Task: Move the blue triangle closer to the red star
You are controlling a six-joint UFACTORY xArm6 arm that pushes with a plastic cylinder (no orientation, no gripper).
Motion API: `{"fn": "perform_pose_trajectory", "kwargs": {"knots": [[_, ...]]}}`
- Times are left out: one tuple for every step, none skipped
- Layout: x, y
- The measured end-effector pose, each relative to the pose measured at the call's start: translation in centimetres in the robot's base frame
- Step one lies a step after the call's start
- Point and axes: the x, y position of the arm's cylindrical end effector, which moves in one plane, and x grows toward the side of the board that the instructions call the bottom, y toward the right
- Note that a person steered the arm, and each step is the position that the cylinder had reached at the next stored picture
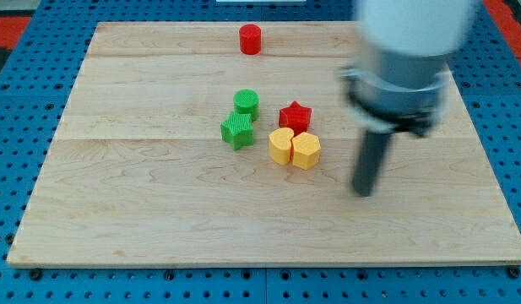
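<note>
The single camera view looks down at an angle on a pale wooden board [159, 219] lying on a blue perforated surface [24, 51]. The arm carries no claw, so nothing is grasped or clenched: it ends in a straight dark rod hanging from a blurred white and dark housing at the view's upper right. My tip [362, 192] is sweeping along at or just over bare wood, to the right of the blocks and apart from them.

Near the board's middle sits a red star block [295, 116]. Just below it, two yellow blocks touch side by side: a yellow heart-like block [281, 145] and a yellow hexagonal block [306, 150]. To the star's left are a green cylinder [246, 103] and a green ribbed block [236, 131]. A red cylinder [250, 40] stands alone near the top edge.

The blue triangle cannot be seen anywhere in this view.
</note>
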Motion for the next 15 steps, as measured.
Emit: {"fn": "perform_pose_trajectory", "kwargs": {"knots": [[-9.8, 9.1], [-20.5, 11.1], [-25.7, 8.0], [-22.8, 4.6], [-21.2, -0.2], [-22.3, -0.5], [-19.8, -2.8], [-16.6, -5.6], [-12.2, -5.6], [-11.1, -4.4], [-11.3, -0.1], [-8.3, 2.2], [-8.2, -1.8], [-9.7, -6.3], [-10.0, -5.8]]}}
